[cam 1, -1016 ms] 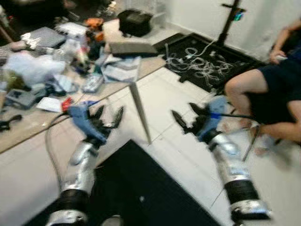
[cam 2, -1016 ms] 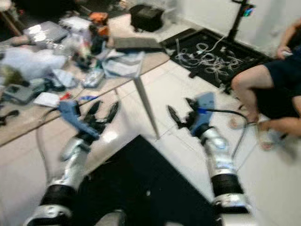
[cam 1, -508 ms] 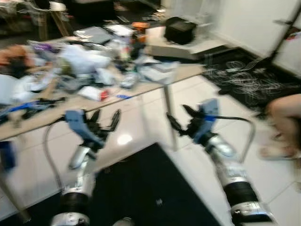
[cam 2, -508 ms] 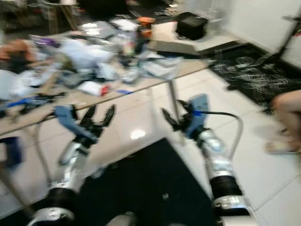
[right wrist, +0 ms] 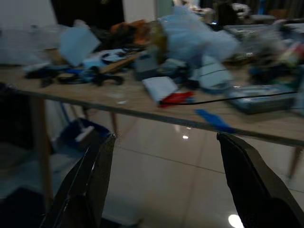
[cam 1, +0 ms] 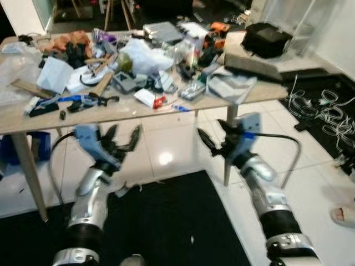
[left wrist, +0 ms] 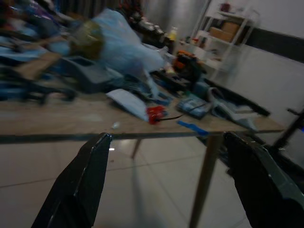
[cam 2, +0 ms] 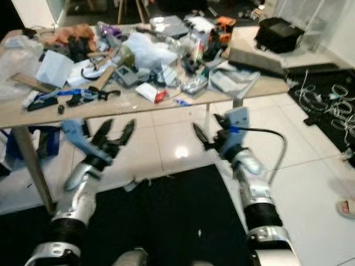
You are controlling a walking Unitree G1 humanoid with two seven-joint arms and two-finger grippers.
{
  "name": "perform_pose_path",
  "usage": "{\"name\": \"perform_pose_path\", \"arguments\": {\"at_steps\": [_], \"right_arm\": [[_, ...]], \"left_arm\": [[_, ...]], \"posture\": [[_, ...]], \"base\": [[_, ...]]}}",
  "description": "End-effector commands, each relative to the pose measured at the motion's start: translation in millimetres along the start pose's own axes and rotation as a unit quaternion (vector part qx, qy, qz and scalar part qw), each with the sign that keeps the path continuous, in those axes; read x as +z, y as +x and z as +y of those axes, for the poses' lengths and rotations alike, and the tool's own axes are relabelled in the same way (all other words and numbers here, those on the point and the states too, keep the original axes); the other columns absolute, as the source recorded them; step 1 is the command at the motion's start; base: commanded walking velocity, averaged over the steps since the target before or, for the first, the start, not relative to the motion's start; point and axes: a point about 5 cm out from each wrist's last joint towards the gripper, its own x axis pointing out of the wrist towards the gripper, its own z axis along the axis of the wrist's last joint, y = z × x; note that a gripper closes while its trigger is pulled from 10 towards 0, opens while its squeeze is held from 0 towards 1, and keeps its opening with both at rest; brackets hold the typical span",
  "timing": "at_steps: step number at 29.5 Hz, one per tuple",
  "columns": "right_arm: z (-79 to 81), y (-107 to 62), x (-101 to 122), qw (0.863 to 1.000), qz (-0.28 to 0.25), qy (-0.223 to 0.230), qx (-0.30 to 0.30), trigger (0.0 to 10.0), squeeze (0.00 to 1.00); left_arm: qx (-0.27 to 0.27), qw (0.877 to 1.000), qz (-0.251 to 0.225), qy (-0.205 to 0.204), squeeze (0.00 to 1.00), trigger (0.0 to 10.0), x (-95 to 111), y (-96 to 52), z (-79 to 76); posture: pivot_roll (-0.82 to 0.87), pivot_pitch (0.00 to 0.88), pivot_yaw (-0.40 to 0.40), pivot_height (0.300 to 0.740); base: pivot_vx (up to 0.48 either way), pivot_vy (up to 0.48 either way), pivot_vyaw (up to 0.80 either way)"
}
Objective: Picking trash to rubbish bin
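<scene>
A wooden table [cam 1: 127, 115] ahead is piled with clutter and trash: a clear plastic bag [cam 1: 145, 55], papers, a white packet with a red end [cam 1: 151, 98] and a blue strip [cam 1: 180, 108] near its front edge. A pale scrap [cam 1: 125, 188] lies on the floor by the black mat. My left gripper [cam 1: 125, 136] and right gripper [cam 1: 213, 136] are both held up in front of the table, a little above the height of its top, open and holding nothing. The white packet [left wrist: 142, 107] lies on the table beyond the left gripper [left wrist: 166, 190] and also beyond the right gripper [right wrist: 166, 190].
A black mat [cam 1: 166, 221] covers the floor under my arms. A blue container [cam 1: 39, 147] sits under the table's left end, behind a table leg [cam 1: 28, 172]. A black bag [cam 1: 266, 39] and loose cables [cam 1: 327, 111] are at the right. A person's sandalled foot [cam 1: 345, 213] is at the far right.
The camera has swung left, so the table now faces me and the seated person has slid out at the right. Both grippers stay open and raised.
</scene>
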Motion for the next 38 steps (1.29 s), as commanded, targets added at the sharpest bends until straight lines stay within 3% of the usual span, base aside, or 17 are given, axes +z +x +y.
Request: {"name": "perform_pose_path", "arguments": {"at_steps": [1, 15, 21, 38], "right_arm": [[-2.1, -2.5, -2.1, 1.0, 0.005, 0.004, -0.003, 10.0, 0.0], [-2.4, -2.6, -1.3, 1.0, 0.0, 0.007, -0.006, 10.0, 0.0], [-3.4, -2.7, -0.4, 1.0, -0.003, 0.011, -0.011, 10.0, 0.0], [-4.7, -2.7, -1.3, 1.0, 0.004, 0.013, -0.017, 10.0, 0.0]], "left_arm": [[0.001, 1.0, 0.001, 0.0, 0.0, 10.0, -1.7, -0.7, -0.8], [0.002, 1.0, 0.003, 0.004, 0.0, 10.0, -0.4, 0.2, -1.6], [-0.002, 1.0, 0.007, 0.003, 0.0, 10.0, -1.9, 0.5, -1.1], [-0.013, 1.0, 0.007, 0.008, 0.0, 10.0, -2.0, 0.4, -3.3]], "posture": [[-0.01, 0.0, -0.025, 0.74], [-0.01, 0.0, -0.024, 0.74], [-0.01, 0.0, -0.025, 0.74], [-0.01, 0.0, -0.024, 0.74]], "base": [[0.0, 0.0, 0.78], [0.0, 0.0, 0.78], [0.0, 0.0, 0.0], [0.296, 0.0, 0.0]]}}
